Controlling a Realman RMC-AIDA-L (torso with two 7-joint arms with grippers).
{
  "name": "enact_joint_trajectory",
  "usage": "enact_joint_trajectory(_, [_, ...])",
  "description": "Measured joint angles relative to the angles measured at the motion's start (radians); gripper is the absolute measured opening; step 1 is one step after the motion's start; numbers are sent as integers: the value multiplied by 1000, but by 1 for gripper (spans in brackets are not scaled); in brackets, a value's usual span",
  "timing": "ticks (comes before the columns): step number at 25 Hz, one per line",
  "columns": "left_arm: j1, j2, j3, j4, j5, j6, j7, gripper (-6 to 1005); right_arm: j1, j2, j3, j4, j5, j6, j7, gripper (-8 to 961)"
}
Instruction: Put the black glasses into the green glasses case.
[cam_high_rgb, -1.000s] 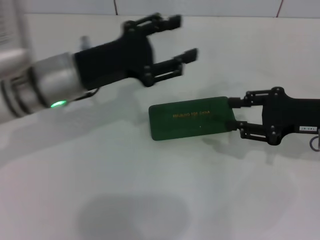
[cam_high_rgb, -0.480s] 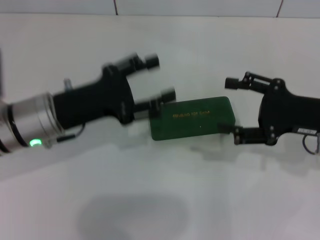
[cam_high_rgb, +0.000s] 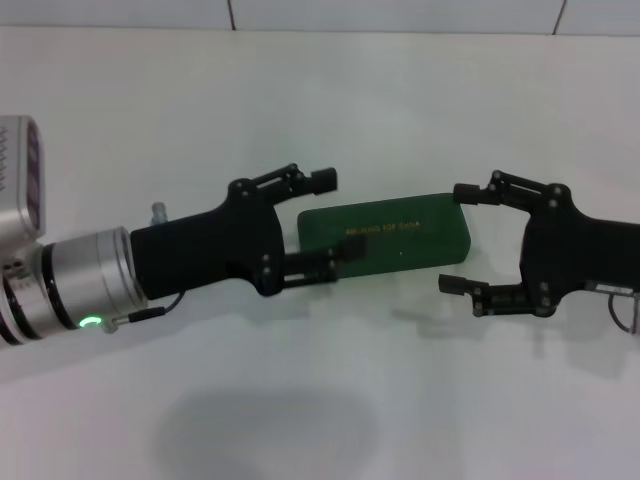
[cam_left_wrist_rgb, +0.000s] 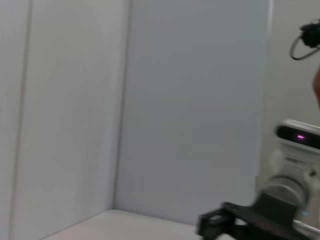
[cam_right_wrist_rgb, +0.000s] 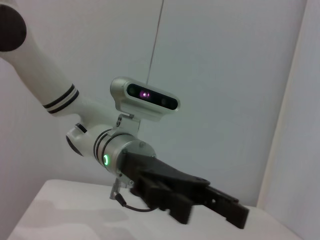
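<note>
Case between my two grippers on the table

I see the glasses case (cam_high_rgb: 395, 233) lying shut and flat on the table (cam_high_rgb: 300, 400), the left gripper (cam_high_rgb: 338, 222) at its left end with fingers spread, the right gripper (cam_high_rgb: 458, 238) just beside its right end, also spread

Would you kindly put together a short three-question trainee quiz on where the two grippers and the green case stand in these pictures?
1. True or false: the dark green rectangular hard case on the white table is shut.
2. The left gripper is: A) open at the case's left end; B) parked far off; C) shut on the case.
3. Fill in: the right gripper is ____ at the case's right end.

Key: 1 true; 2 A; 3 open. The black glasses show in no view.
</note>
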Motion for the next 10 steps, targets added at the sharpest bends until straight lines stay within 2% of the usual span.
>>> enact_joint_trajectory(10, [-12,-3,-4,-24,14,-13,47,819,-27,3,-3,27,-5,-1,-54,868])
